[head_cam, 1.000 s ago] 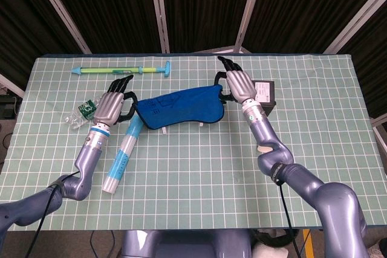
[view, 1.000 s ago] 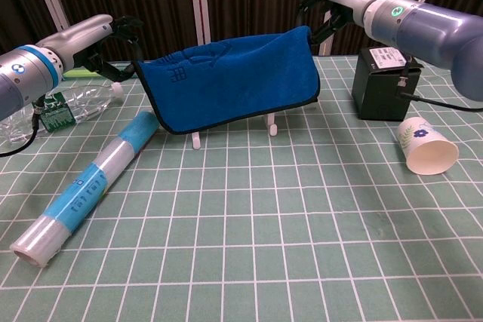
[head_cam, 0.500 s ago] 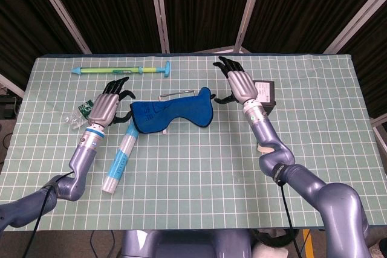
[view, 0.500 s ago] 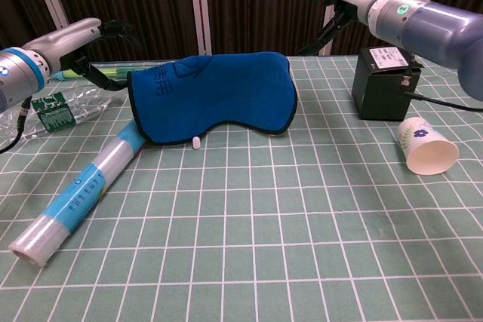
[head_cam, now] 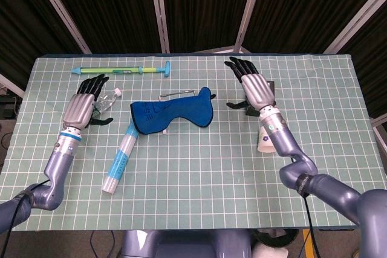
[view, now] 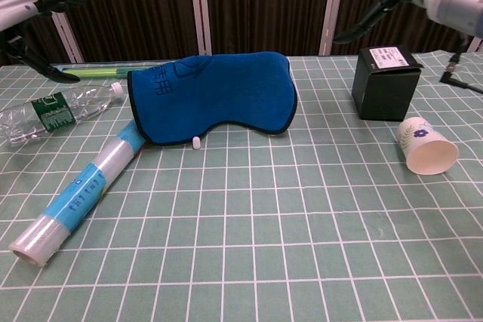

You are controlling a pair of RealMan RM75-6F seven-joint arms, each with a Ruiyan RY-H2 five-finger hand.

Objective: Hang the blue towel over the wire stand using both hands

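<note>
Green gridded matting covers the table [head_cam: 199, 167], and the blue towel [head_cam: 171, 110] lies draped over the wire stand [head_cam: 176, 95] toward its far edge, long axis running left to right. Left hand [head_cam: 80, 104] and right hand [head_cam: 256, 88] flank it, both empty with fingers spread, each well apart from its ends.

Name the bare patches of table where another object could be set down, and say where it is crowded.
Bare: the whole near strip in front of the towel, between the plastic roll and the paper cup; also the far right corner beyond the black box. Crowded: the left side, where the bottle, roll and green stick lie.
</note>
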